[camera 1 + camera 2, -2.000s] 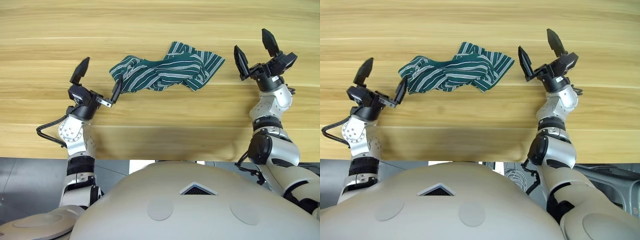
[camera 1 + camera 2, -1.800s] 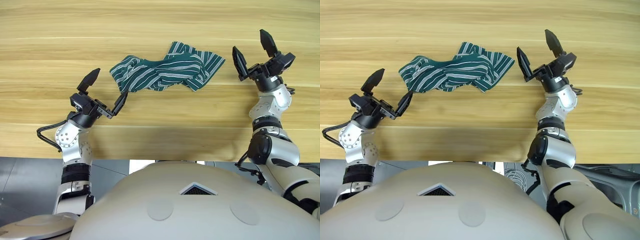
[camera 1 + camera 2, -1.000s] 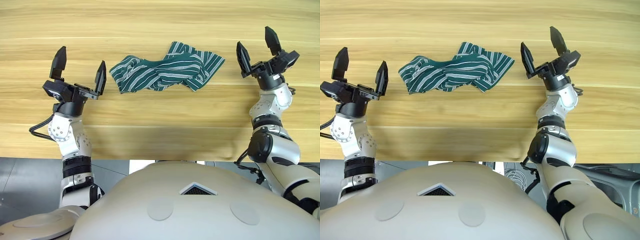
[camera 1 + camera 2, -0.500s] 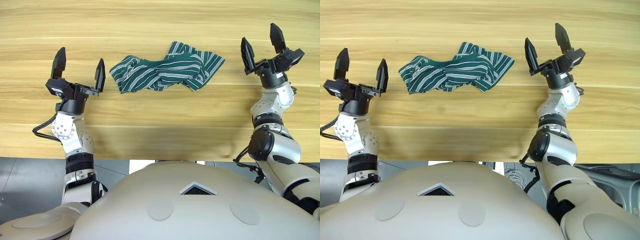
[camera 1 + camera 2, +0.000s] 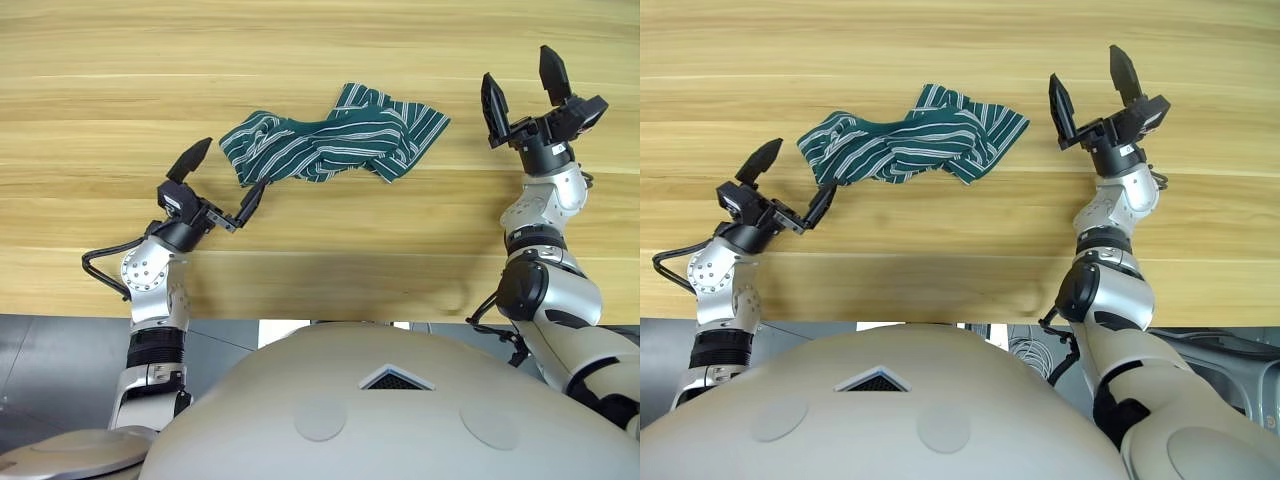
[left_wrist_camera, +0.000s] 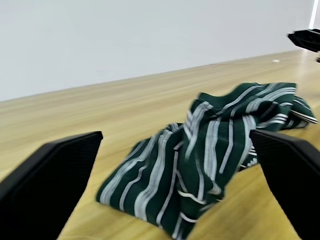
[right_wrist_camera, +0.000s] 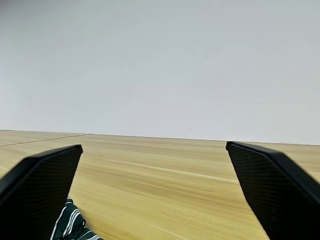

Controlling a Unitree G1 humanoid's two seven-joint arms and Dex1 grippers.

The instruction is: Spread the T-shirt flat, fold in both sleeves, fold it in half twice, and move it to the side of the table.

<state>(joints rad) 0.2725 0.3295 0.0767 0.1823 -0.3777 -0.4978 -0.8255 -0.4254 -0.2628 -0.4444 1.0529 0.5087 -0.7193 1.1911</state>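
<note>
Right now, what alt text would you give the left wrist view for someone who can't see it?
A crumpled dark green T-shirt with white stripes lies bunched on a light wooden table, seen from low and close. The left arm's two black fingers, spread wide, frame it in the foreground. A plain pale wall stands behind.

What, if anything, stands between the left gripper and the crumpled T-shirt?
Nothing visible does. The open left gripper is right at the left end of the T-shirt, which lies crumpled on the wooden table.
</note>
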